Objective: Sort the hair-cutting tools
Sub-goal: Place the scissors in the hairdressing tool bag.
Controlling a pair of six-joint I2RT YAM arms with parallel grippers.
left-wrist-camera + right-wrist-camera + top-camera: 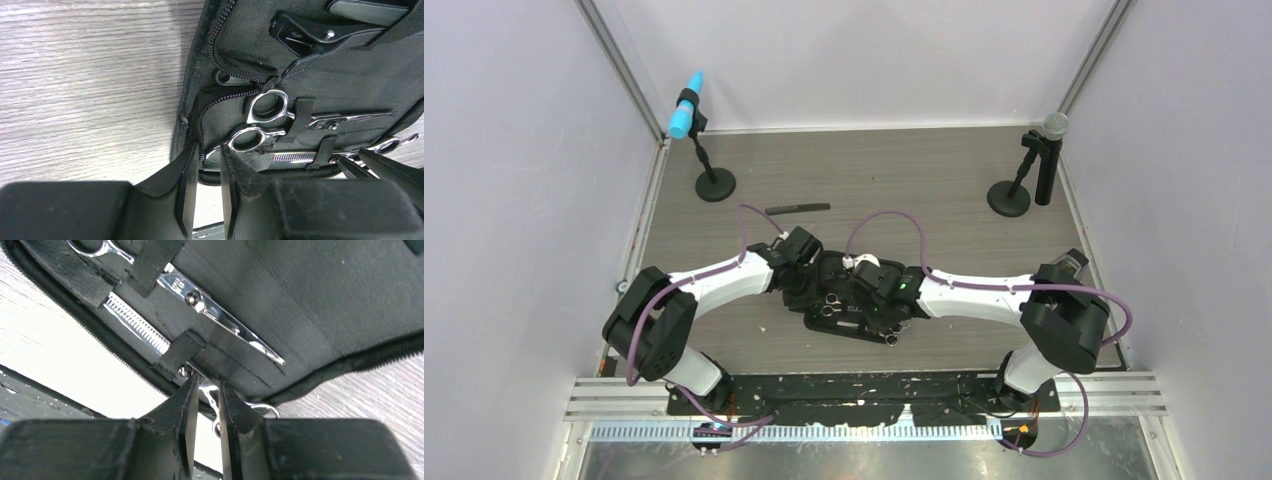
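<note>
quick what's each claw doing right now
left claw: nearly shut, pinching the edge of the case
right claw: part open, moving at the handle end of the toothed scissors

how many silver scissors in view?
2. One slim silver ring-handled pair strapped in the black zip case; a toothed-blade pair beside it, near the right hand. More may be hidden.

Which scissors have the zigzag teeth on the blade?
The scissors nearest the case's edge: their blade is toothed. The other pair beside them has a smooth blade.
</note>
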